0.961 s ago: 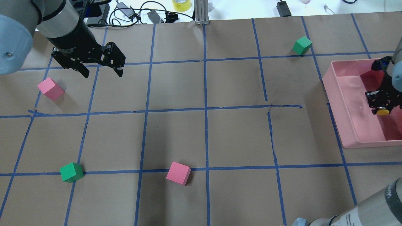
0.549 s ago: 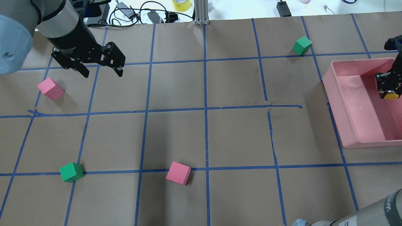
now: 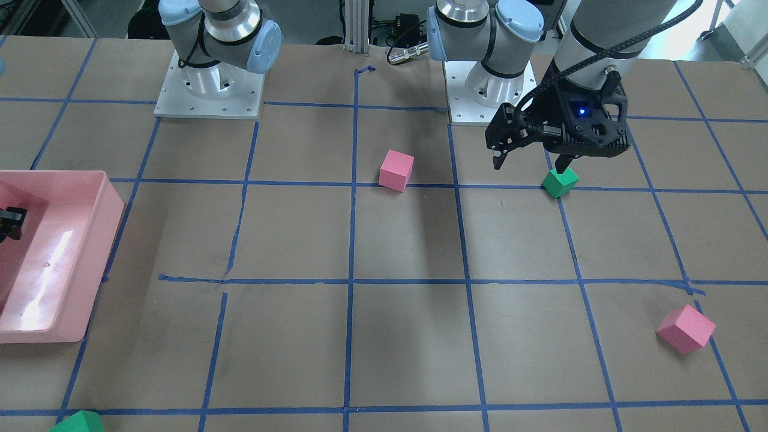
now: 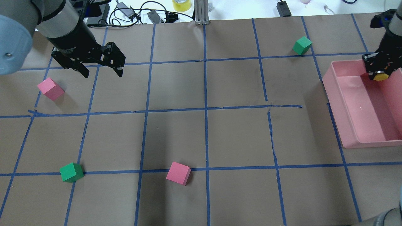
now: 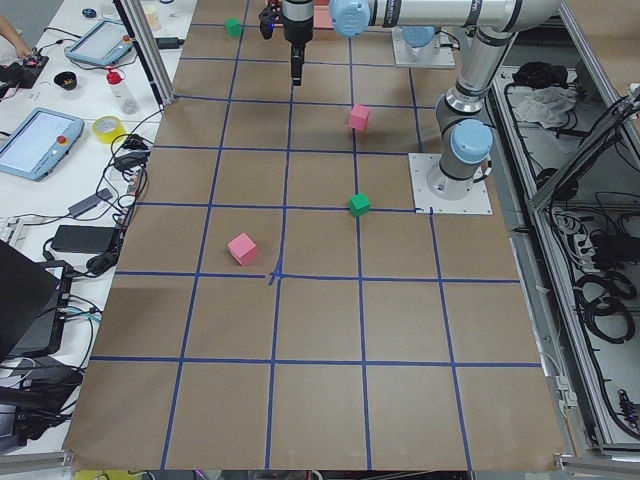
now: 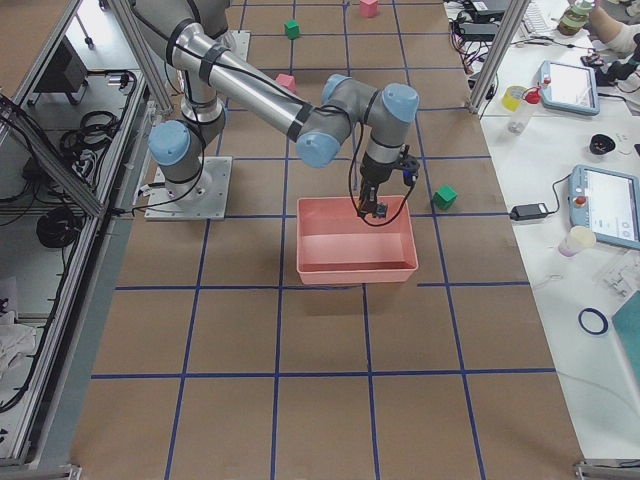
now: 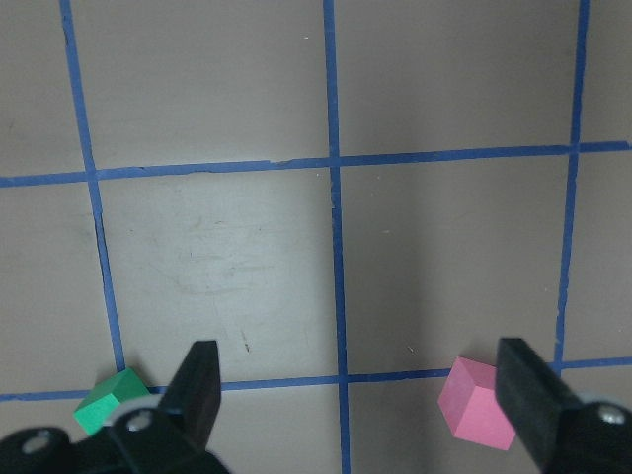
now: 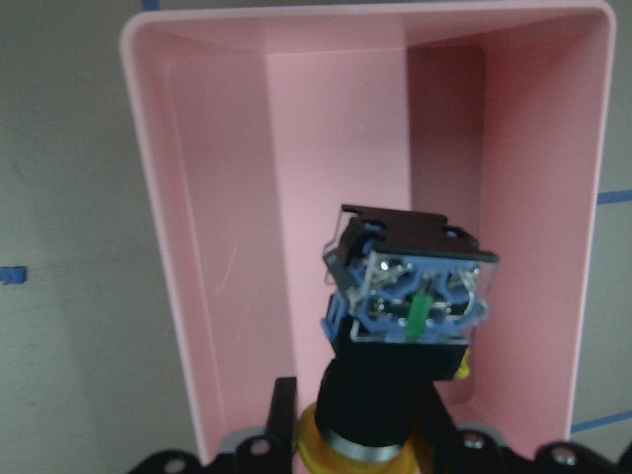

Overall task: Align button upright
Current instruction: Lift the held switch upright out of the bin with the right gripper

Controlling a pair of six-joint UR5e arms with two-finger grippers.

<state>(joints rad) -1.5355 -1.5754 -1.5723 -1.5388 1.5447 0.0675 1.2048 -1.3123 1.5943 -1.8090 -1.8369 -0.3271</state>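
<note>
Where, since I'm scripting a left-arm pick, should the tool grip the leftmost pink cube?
Probably across two opposite side faces of the pink cube, with the left tool coming straight down, wrist turned to match: the cube sits askew to the tape grid.

Table (image 4: 176, 138) covered in brown paper with a blue tape grid (image 4: 205, 94). Overhead: white bench (image 4: 238, 8) and aluminium post (image 4: 201, 12) at 12 o'clock, cables (image 4: 132, 15) at 11. Left view: tablets (image 5: 35, 140) at 9, grey floor (image 5: 590, 380) at 3.
</note>
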